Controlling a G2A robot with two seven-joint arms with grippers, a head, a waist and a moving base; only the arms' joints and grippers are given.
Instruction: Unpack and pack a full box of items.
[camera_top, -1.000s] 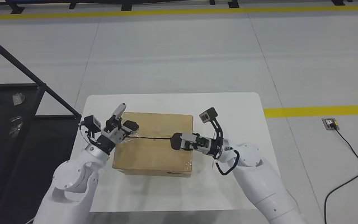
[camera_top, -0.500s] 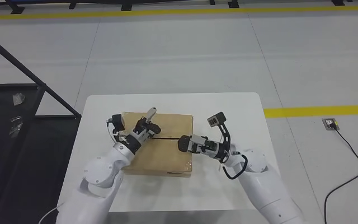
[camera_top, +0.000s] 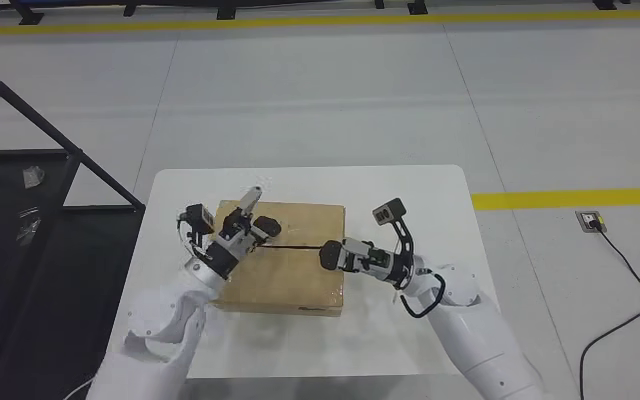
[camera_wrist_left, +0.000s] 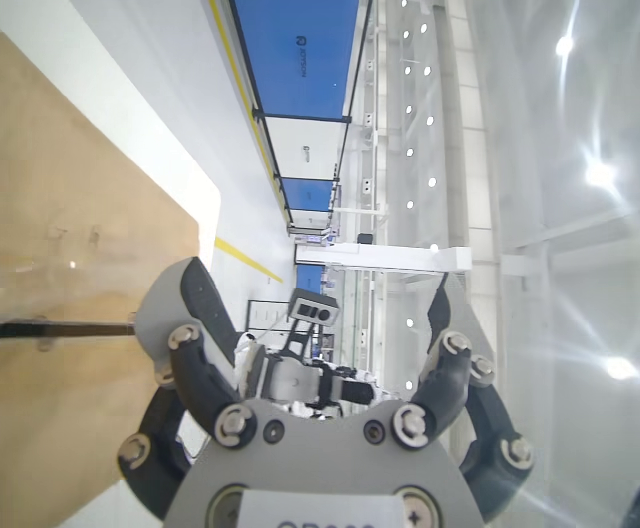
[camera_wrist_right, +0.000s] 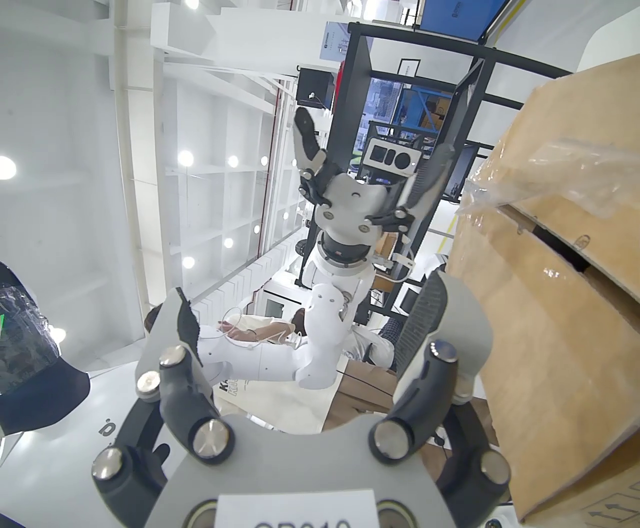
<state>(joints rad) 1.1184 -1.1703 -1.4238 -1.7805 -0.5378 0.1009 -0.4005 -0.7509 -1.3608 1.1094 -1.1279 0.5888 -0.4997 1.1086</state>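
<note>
A shut cardboard box (camera_top: 290, 262) lies in the middle of the white table (camera_top: 420, 200), its top seam running left to right. My left gripper (camera_top: 257, 208) hovers open over the box's left end; in the left wrist view its fingers (camera_wrist_left: 202, 300) spread wide beside the box (camera_wrist_left: 70, 215). My right gripper (camera_top: 328, 255) is open at the right end of the seam. In the right wrist view one of its fingers (camera_wrist_right: 440, 320) is above the box's top, and clear tape (camera_wrist_right: 570, 150) curls loose at the far end. The left gripper (camera_wrist_right: 362, 197) shows across from it.
A black metal frame (camera_top: 40, 195) stands on the floor left of the table. Bare table surface runs around the box, widest on the right. A yellow floor line (camera_top: 550, 198) runs behind the right side.
The left gripper swung right over the box's left end, then drew back a little. The right gripper slid slightly right, to the box's right edge.
</note>
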